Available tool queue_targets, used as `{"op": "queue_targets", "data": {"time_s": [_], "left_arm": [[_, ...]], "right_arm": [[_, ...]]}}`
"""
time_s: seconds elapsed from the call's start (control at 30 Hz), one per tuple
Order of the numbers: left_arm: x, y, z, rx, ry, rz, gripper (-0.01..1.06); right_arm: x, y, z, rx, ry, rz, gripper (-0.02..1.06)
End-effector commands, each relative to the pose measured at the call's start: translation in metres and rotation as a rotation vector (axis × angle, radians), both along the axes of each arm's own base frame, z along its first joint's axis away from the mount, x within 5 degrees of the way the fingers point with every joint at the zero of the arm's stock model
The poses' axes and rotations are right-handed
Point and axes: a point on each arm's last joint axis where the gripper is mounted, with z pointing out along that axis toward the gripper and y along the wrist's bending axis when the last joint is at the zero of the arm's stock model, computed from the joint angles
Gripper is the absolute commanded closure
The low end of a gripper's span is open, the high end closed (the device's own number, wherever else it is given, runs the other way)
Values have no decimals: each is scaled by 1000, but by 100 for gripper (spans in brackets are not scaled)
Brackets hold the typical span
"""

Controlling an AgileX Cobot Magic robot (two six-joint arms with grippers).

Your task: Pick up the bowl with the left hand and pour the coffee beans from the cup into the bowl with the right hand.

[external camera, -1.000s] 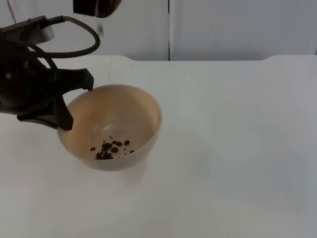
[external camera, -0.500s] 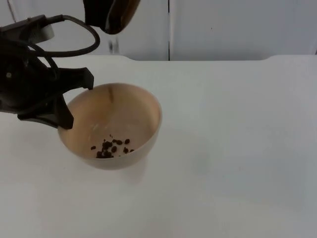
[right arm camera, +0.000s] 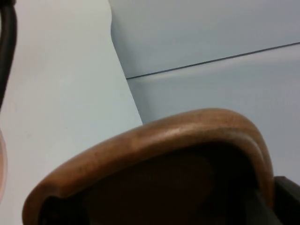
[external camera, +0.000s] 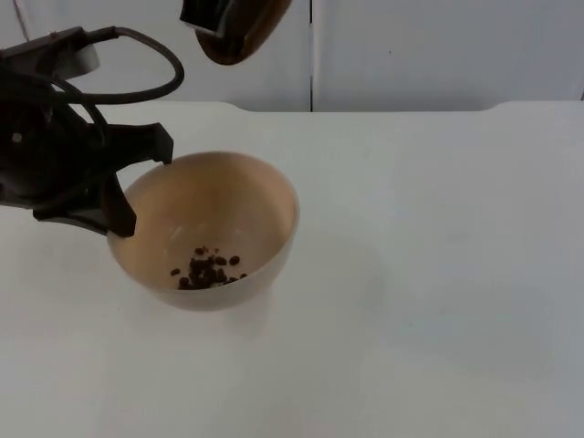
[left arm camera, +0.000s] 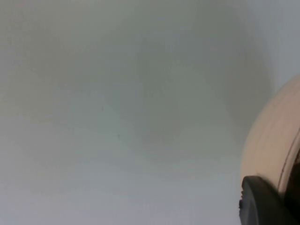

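A beige bowl (external camera: 228, 205) with a small heap of coffee beans (external camera: 208, 270) in its bottom hangs slightly above the white table (external camera: 429, 228), casting a shadow beneath. My left gripper (external camera: 137, 187) is shut on the bowl's left rim; the bowl's outer wall (left arm camera: 272, 140) shows beside a black fingertip (left arm camera: 262, 201). A brown wooden cup (external camera: 242, 27) is tilted high above the bowl's far edge, with my right gripper (external camera: 205, 14) shut on it. The cup's rim (right arm camera: 154, 140) fills much of the right wrist view. No beans are falling.
The grey partition wall (external camera: 438, 50) stands behind the table, with a dark vertical seam (external camera: 311, 55). White table surface stretches to the right of and in front of the bowl.
The cup has moved right and lower into view. A thin stream of beans fell half a second ago and has stopped. The heap in the bowl has grown. The left arm is still.
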Motion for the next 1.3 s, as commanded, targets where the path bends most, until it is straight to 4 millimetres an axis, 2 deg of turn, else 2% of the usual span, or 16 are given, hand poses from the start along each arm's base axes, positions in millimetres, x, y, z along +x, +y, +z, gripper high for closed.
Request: {"op": "queue_targets", "data": {"time_s": [0.0,0.37,0.5,0.67,0.7,0.83,1.03,1.27], "left_arm": [[1,1,3,-14,-18,20,105],[1,1,3,-14,-18,20,105],[1,1,3,-14,-18,20,105],[1,1,3,-14,-18,20,105],[1,1,3,-14,-18,20,105],[1,1,3,-14,-18,20,105],[1,1,3,-12,-18,18,105],[1,1,3,-7,-17,14,105]], "right_arm": [[-1,-3,7,16,-3,-2,104],[1,-7,2,33,93,6,104],[14,-18,-1,84,176,-30,104],[42,-41,-15,232,403,-93,104],[42,-41,-15,232,403,-93,104],[62,-58,-22,395,577,-123,104],[82,-81,-24,465,637,-199,104],[95,-98,-24,490,644,-246,104]]}}
